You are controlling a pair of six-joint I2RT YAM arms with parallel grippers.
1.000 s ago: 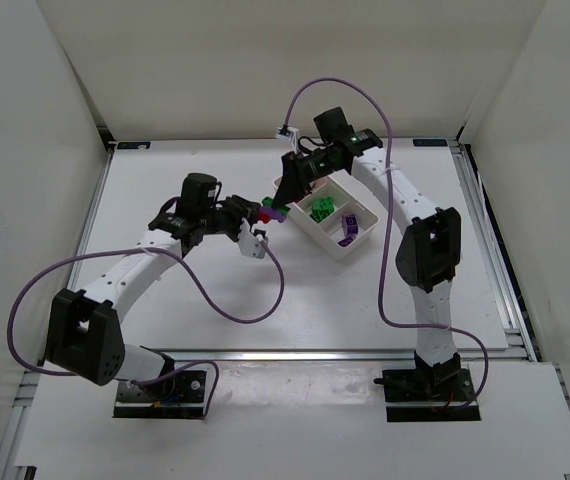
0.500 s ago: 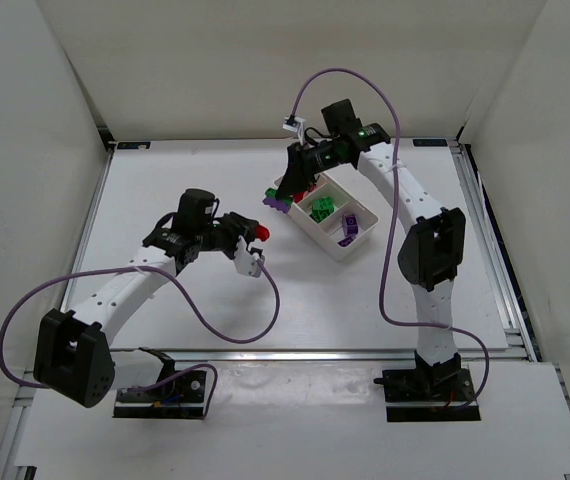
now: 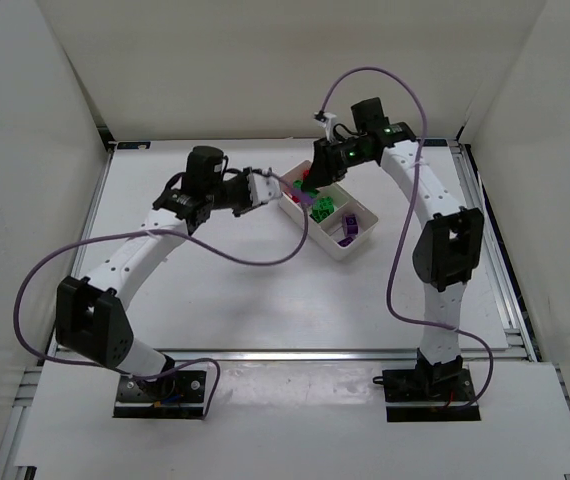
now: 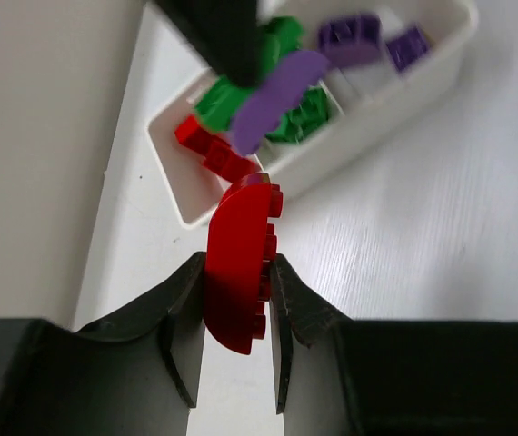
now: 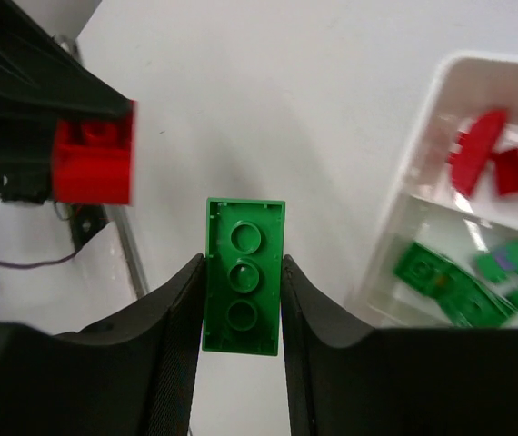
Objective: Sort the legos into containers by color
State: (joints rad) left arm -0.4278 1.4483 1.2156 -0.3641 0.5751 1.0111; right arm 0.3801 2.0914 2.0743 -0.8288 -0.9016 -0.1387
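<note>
The left gripper (image 4: pixel 236 283) clamps a curved red brick (image 4: pixel 241 259) just short of the tray (image 4: pixel 382 95). Carry it over the red end compartment (image 4: pixel 170 186) (clear of the rim) before releasing. The right gripper (image 5: pixel 243 300) pinches a green brick (image 5: pixel 244 263) beside the tray, bound for the middle.
</note>
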